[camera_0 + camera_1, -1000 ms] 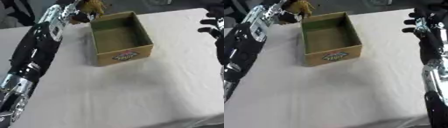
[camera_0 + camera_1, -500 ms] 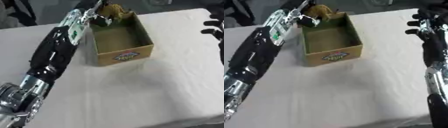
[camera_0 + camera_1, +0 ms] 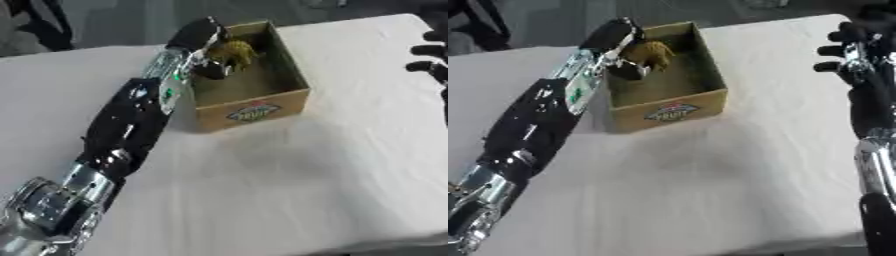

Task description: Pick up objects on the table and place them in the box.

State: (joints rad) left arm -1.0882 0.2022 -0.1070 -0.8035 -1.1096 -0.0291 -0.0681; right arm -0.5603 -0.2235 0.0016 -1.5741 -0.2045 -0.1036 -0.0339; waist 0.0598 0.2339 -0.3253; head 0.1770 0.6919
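The surface wears a matt white cloth, faintly creased. The box looks like plain brown cardboard, dull, with a printed label on its front wall. The left arm is glossy black plastic over silver metal joints that catch the light. The brownish-yellow object held at the left hand looks rough and fuzzy.

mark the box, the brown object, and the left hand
box [image 3: 252, 110]: left eye view, on its labelled front wall.
brown object [image 3: 653, 51]: right eye view, on its middle.
left hand [image 3: 199, 35]: left eye view, on its back.
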